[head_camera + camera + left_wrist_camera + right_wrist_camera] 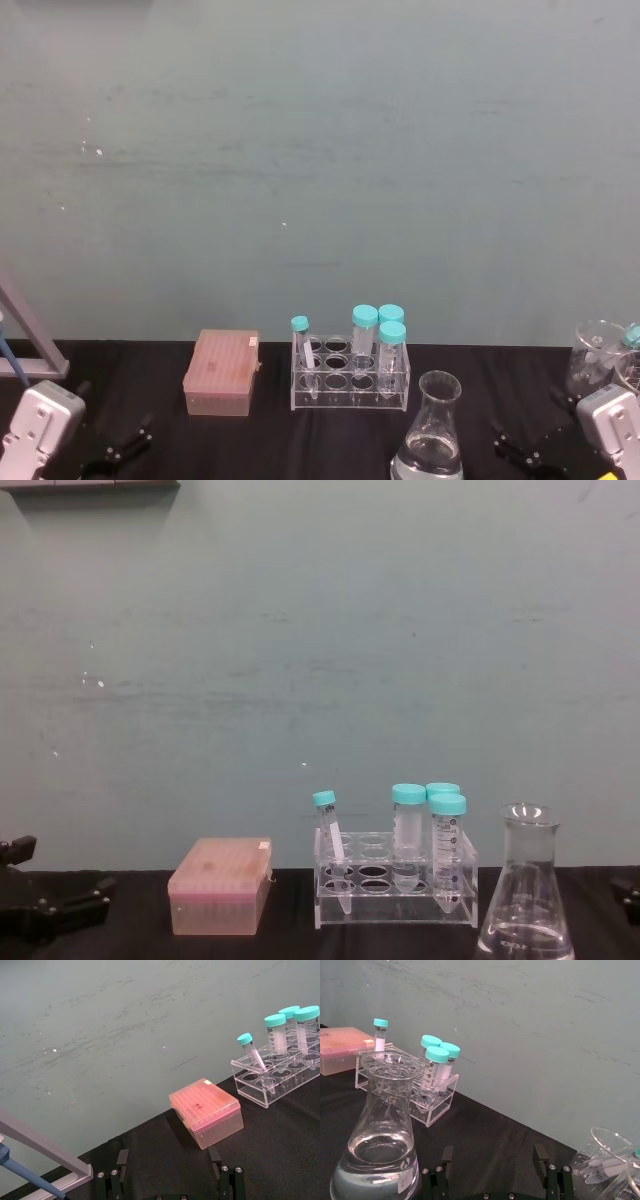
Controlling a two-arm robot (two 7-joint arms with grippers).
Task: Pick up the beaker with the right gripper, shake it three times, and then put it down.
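The right gripper [492,1172] has its two black fingers [446,1159] spread wide with nothing between them; it holds nothing and touches nothing. It sits low over the black table [300,440] at the robot's right side. The wide opening seems chosen so that the glass can pass between the fingers when the arm goes in. The beaker [432,432], a clear conical flask with a narrow neck and a flared rim, stands upright on the table to the left of this gripper, near it but apart from it. In the right wrist view it is beside the gap of the fingers, not inside it, so the pick-up is judged as not yet begun. A little clear liquid lies only in the wide base, which probably allows the shaking without a spill, if the grip is firm and the flask is not tilted much. Behind the beaker is the clear tube rack [350,382] with teal-capped tubes [392,345], near enough that the approach should come from the right side and not push the flask backward. Beyond the gripper, at the table's right edge, stands another glass vessel [606,1160] with some small items inside, also to be avoided. Left of the rack is a pink box [222,372]. The left gripper [169,1167], also opened wide and empty, rests low at the table's left side, well apart from the beaker, likely parked because the job needs one arm.
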